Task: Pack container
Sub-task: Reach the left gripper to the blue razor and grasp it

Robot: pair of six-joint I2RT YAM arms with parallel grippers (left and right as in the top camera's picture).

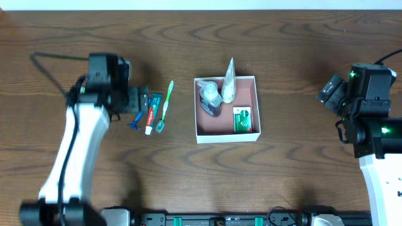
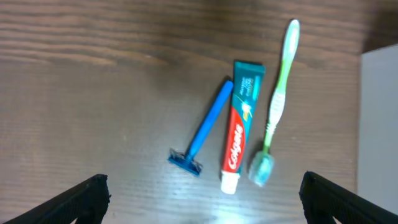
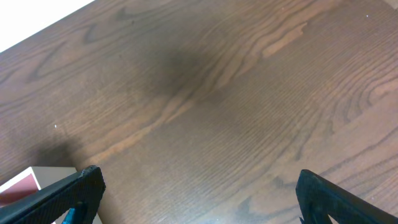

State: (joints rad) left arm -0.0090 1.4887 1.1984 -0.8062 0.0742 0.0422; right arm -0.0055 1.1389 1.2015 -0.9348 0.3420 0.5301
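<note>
Between the left tool (image 2: 205,202) and right tool (image 3: 199,199), both gaping empty, sits the container (image 1: 217,125).

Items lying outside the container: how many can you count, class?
3: a blue razor, a toothpaste tube and a green toothbrush, side by side left of the container. None seem hidden.

razor (image 2: 205,124) blue | toothbrush (image 2: 278,93) green | toothpaste (image 2: 239,124) red-teal | container (image 1: 220,125) pink inside

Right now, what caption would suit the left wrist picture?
Open left gripper above a blue razor, toothpaste tube and green toothbrush on a wooden table.
</note>
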